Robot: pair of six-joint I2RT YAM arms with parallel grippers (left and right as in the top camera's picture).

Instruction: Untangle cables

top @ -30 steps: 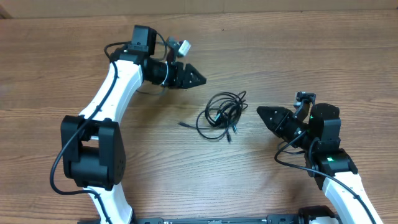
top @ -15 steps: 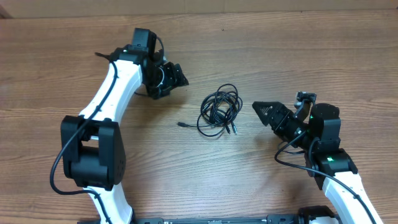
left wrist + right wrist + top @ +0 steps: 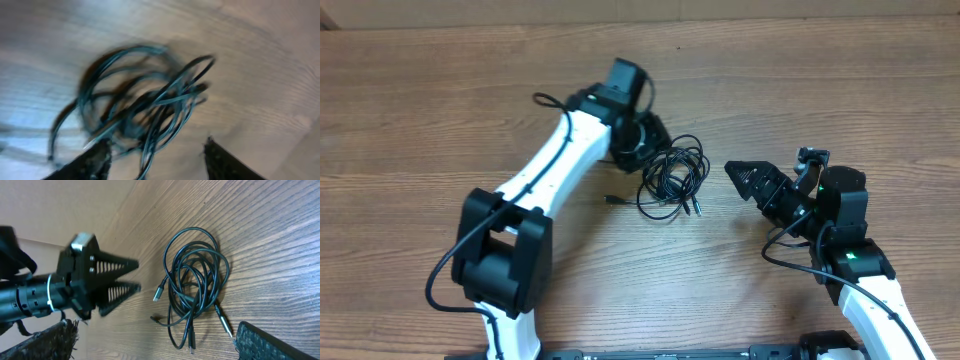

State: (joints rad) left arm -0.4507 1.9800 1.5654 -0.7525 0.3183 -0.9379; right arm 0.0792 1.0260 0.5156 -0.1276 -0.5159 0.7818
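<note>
Your cables (image 3: 672,178): one tangled black bundle, loops overlapping, lying flat on the wood table (image 3: 440,90) near centre, between your two grippers. In overhead view one plug end (image 3: 611,200) sticks out at the bundle's lower left; other ends lie at its lower edge.

L gripper (image 3: 139,275): just beside the bundle's upper-left side, tips pointed at it, jaws partly apart, nothing between them. L wrist view is blurred, so contact w/ cords can't be confirmed.

R gripper (image 3: 730,168): near the bundle on the opposite side, clear of it, jaws spread wide, empty per R wrist view.
</note>
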